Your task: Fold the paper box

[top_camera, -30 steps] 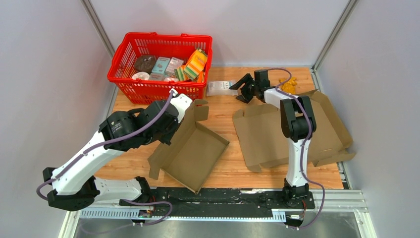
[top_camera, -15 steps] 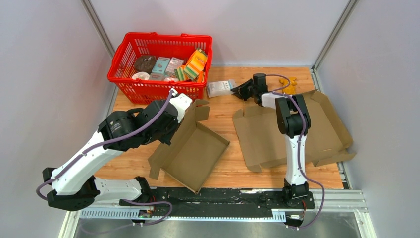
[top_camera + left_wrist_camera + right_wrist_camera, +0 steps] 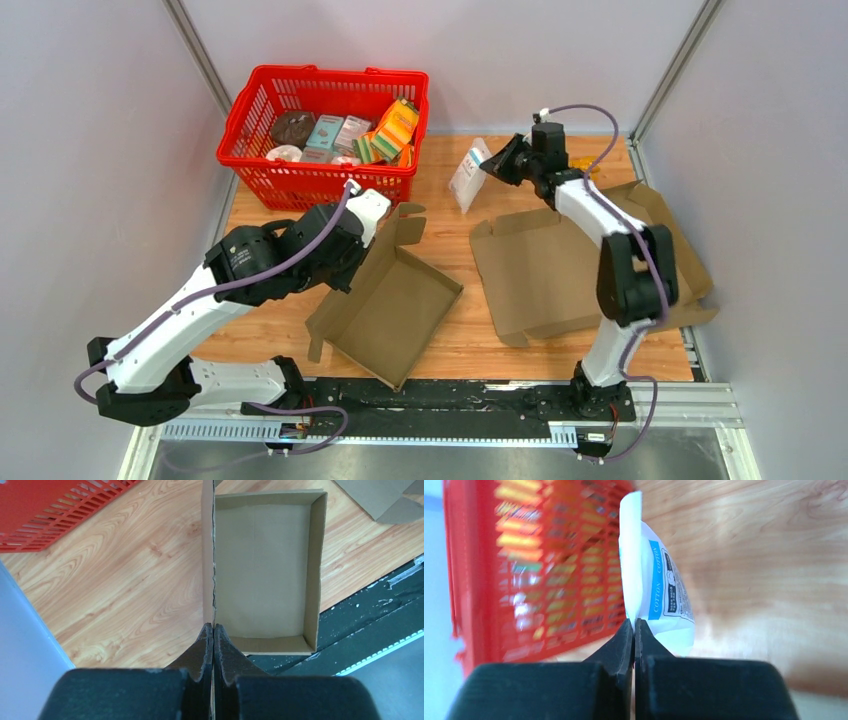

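Half-folded brown cardboard box [image 3: 260, 570]: side wall clamped in left gripper [image 3: 213, 626], long axis straight ahead. Elsewhere: right gripper [image 3: 634, 621] pinching white cotton pouch [image 3: 664, 600], well apart.

Two matching arms.
- Left arm [image 3: 180, 320], right arm [image 3: 600, 340]: white tubular links, bulky black joint housings, black bases on a black rail [image 3: 450, 392].
- One purple cable [image 3: 333, 217] running along each.
- Left gripper [image 3: 213, 626], right gripper [image 3: 634, 622]: black, two tapered wedge-shaped fingers [image 3: 202, 652] apiece, on blocky black bodies.
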